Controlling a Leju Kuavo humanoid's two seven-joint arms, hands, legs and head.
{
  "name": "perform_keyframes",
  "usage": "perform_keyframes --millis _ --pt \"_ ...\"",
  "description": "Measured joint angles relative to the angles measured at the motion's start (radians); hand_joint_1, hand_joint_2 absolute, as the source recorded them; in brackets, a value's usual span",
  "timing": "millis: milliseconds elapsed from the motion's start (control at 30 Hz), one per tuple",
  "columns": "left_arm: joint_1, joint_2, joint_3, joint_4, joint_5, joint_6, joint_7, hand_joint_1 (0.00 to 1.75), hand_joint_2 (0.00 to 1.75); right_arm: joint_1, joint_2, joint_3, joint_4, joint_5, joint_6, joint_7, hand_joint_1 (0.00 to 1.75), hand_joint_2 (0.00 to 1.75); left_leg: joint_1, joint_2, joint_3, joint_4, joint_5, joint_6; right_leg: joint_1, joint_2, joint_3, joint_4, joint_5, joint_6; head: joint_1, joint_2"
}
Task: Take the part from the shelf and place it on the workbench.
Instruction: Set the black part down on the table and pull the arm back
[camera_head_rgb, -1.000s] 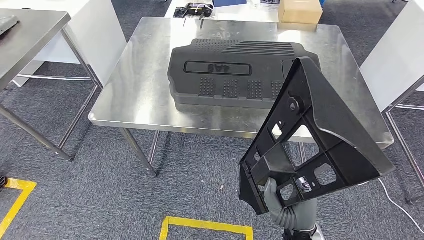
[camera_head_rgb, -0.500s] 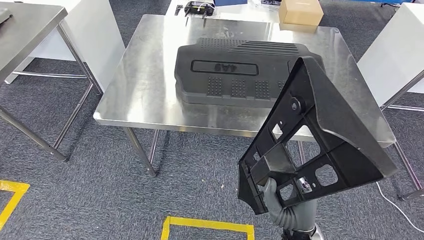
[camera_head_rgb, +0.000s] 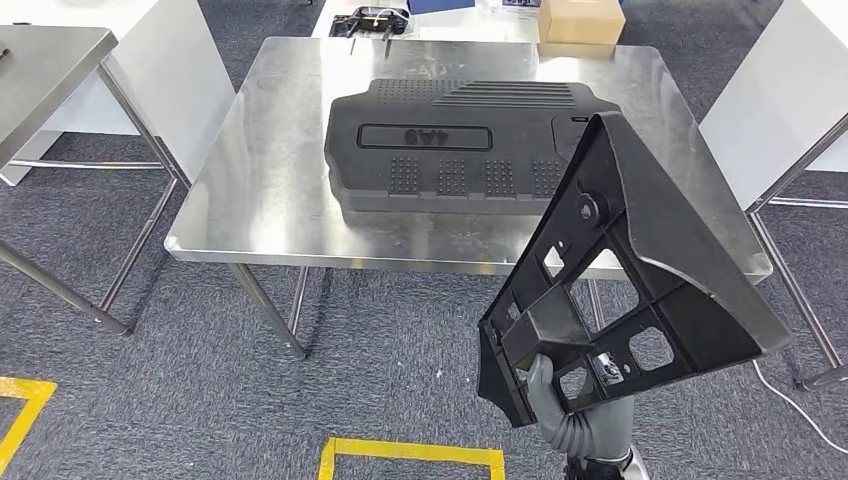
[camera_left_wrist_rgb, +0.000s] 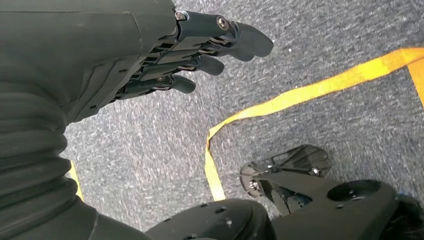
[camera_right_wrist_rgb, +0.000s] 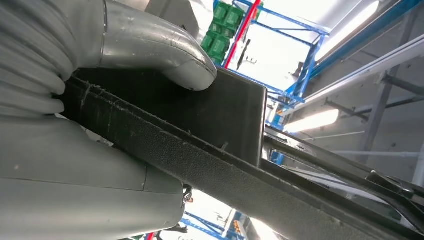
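Workbench (camera_head_rgb: 270, 210) stands ahead, centre of head view. Large cover (camera_head_rgb: 450, 150) lies on it, around the middle. Cardboard box (camera_head_rgb: 580, 20) sits behind the workbench's far edge, right of centre; small device (camera_head_rgb: 372, 16) lies behind that edge too, left of the box. Second table (camera_head_rgb: 50, 60) stands to the left, apart from the workbench. Part (camera_head_rgb: 630, 270) is held up by right hand (camera_head_rgb: 575, 410) in front of the workbench's near right corner, overlapping the cover's right end in view. Floor tape (camera_head_rgb: 410, 452) lies nearest the robot. Left hand (camera_left_wrist_rgb: 165, 55) hangs over floor.

Bright even indoor light, soft sheen on steel workbench (camera_head_rgb: 270, 190) — ceiling lamps blown out, close hand (camera_right_wrist_rgb: 75, 125) blurred
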Motion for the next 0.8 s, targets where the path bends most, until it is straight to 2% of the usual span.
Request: perform_keyframes --millis 67,100,133,200,267,300,367,433,467,500,567,633,700,767,800 --pt "0.000 0.001 0.000 0.000 0.000 0.000 0.000 0.00 1.75 0.000 0.000 0.000 0.000 0.000 0.000 0.000 1.66 1.75 0.009 -0.005 0.057 -0.120 0.063 -0.006 -0.003 0.008 0.003 0.005 -0.006 0.008 0.000 0.000" --pt "0.000 0.000 0.000 0.001 0.000 0.000 0.000 0.00 1.75 0.000 0.000 0.000 0.000 0.000 0.000 0.000 1.66 1.75 0.011 -0.010 0.082 -0.174 0.082 -0.006 -0.001 0.011 0.001 0.011 -0.010 0.015 -0.002 0.000" --pt "-0.001 -0.001 0.000 0.001 0.000 0.000 -0.001 0.00 1.75 0.000 0.000 0.000 0.000 0.000 0.000 0.000 1.66 1.75 0.011 -0.015 0.096 -0.204 0.090 -0.004 0.001 0.013 -0.001 0.015 -0.013 0.022 -0.003 0.000" --pt "-0.002 -0.004 0.000 0.001 0.000 0.000 -0.002 0.00 1.75 0.001 0.000 0.000 0.000 0.001 0.000 0.000 1.66 1.75 0.006 -0.020 0.097 -0.216 0.089 0.009 0.004 0.017 -0.006 0.015 -0.013 0.033 -0.003 0.000" --pt "-0.002 -0.004 0.000 0.001 0.000 0.000 -0.003 0.00 1.75 0.002 0.000 0.001 0.000 0.001 0.000 0.000 1.66 1.75 0.003 -0.016 0.096 -0.218 0.092 0.025 0.000 0.015 -0.012 0.017 -0.017 0.039 -0.001 0.000" --pt "-0.003 -0.003 0.000 0.001 0.000 0.000 -0.003 0.00 1.75 0.001 0.000 0.000 0.000 0.002 0.000 0.000 1.66 1.75 0.003 -0.015 0.096 -0.220 0.094 0.033 -0.001 0.011 -0.023 0.039 -0.029 0.040 0.001 0.000" --pt "-0.003 -0.003 0.000 0.001 0.000 0.000 -0.004 0.00 1.75 0.001 0.000 0.000 0.000 0.004 0.000 0.000 1.66 1.75 0.000 -0.011 0.094 -0.222 0.096 0.045 0.000 0.003 -0.075 0.143 -0.076 0.032 0.003 0.000" --pt "-0.002 -0.003 0.000 0.001 0.000 0.000 -0.004 0.00 1.75 0.001 0.000 0.000 0.000 0.006 0.000 0.000 1.66 1.75 -0.004 -0.007 0.092 -0.222 0.096 0.050 0.001 0.002 -0.140 0.270 -0.120 0.026 0.004 0.000" --pt "-0.002 -0.003 0.000 0.001 0.000 0.000 -0.004 0.00 1.75 0.001 0.000 0.000 0.000 0.006 0.000 0.000 1.66 1.75 -0.006 -0.004 0.092 -0.222 0.096 0.050 0.002 0.002 -0.155 0.298 -0.125 0.028 0.004 0.000" --pt "-0.002 -0.003 0.000 0.001 0.000 -0.001 -0.004 0.00 1.75 0.001 0.000 0.000 0.000 0.006 0.000 0.000 1.66 1.75 -0.006 -0.003 0.092 -0.222 0.096 0.050 0.003 0.002 -0.151 0.285 -0.114 0.033 0.004 0.000" --pt "-0.002 -0.004 0.000 0.001 0.000 -0.001 -0.004 0.00 1.75 0.001 -0.001 0.000 0.000 0.006 0.000 0.000 1.66 1.75 -0.007 -0.001 0.094 -0.222 0.096 0.050 0.006 -0.004 -0.088 0.161 -0.064 0.041 0.005 0.000" --pt "-0.002 -0.004 0.000 0.001 0.000 -0.001 -0.006 0.00 1.75 0.000 -0.001 0.000 0.000 0.006 0.000 0.000 1.66 1.75 -0.011 0.000 0.096 -0.221 0.094 0.045 0.013 -0.014 -0.032 0.046 -0.026 0.038 0.004 0.000" --pt "-0.002 -0.004 0.000 0.001 0.000 -0.001 -0.007 0.00 1.75 0.000 -0.002 0.000 0.000 0.006 0.000 0.000 1.66 1.75 -0.014 0.001 0.100 -0.224 0.093 0.036 0.020 -0.014 -0.022 0.019 -0.017 0.028 0.003 0.000" --pt "-0.002 -0.004 0.000 0.001 0.000 -0.001 -0.007 0.00 1.75 0.001 -0.002 0.000 -0.001 0.006 0.000 0.000 1.66 1.75 -0.011 0.003 0.102 -0.225 0.091 0.026 0.015 -0.010 -0.014 0.012 -0.012 0.017 0.003 0.000" --pt "-0.002 -0.004 0.000 0.001 0.000 -0.001 -0.007 0.00 1.75 0.001 -0.002 0.000 -0.002 0.006 0.000 0.000 1.66 1.75 -0.010 0.003 0.098 -0.211 0.079 0.021 0.011 -0.009 -0.008 0.008 -0.008 0.011 0.002 0.000"
